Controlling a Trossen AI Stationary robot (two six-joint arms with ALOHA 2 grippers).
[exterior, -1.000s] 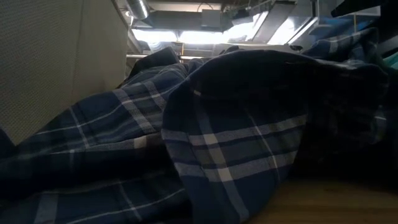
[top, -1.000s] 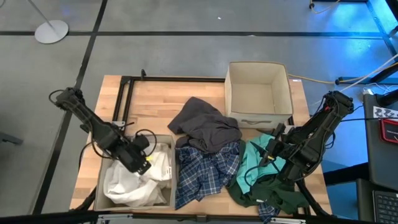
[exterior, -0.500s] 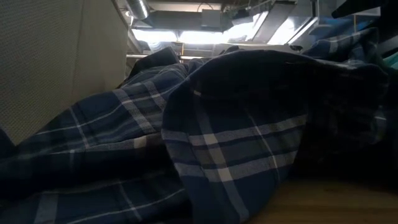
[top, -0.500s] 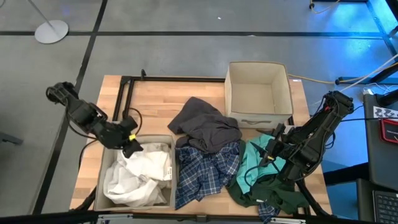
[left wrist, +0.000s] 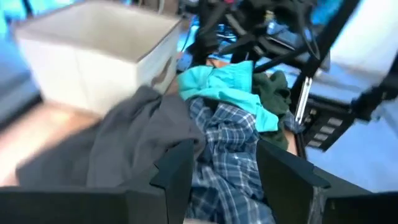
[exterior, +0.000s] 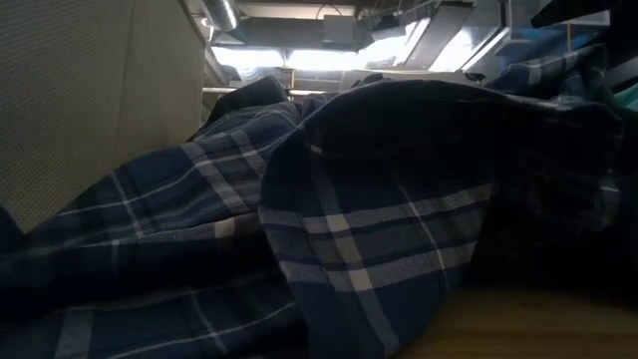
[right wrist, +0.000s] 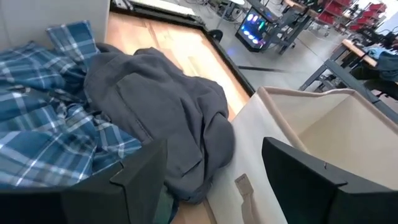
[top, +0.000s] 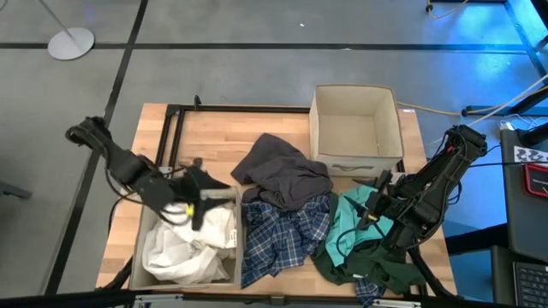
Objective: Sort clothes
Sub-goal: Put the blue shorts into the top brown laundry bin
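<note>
Landmark: the near bin (top: 141, 257), the beige one holding the white clothes (top: 184, 244).
Left claw (top: 199, 195): above the near bin's back rim, turned toward the pile beside the bin; fingers apart, nothing between them.
Right claw (top: 372, 210): waiting well away from the near bin, over the teal top (top: 351, 218) and green garment (top: 377, 269); fingers apart, empty.
Clothes and the left claw: grey garment (top: 282, 171) just past the near bin's far corner and plaid shirt (top: 282, 235) against the bin's side, both ahead of the claw, neither touched.
Far bin (top: 355, 128): well beyond the near bin, empty.
Risk, snag: grey overlaps plaid, so a low pinch could likely drag both.
Risk, spill: a sleeve may catch the near bin's rim and tug it or the whites.
Risk, mix-up: a shallow grip could slip mid-carry.
</note>
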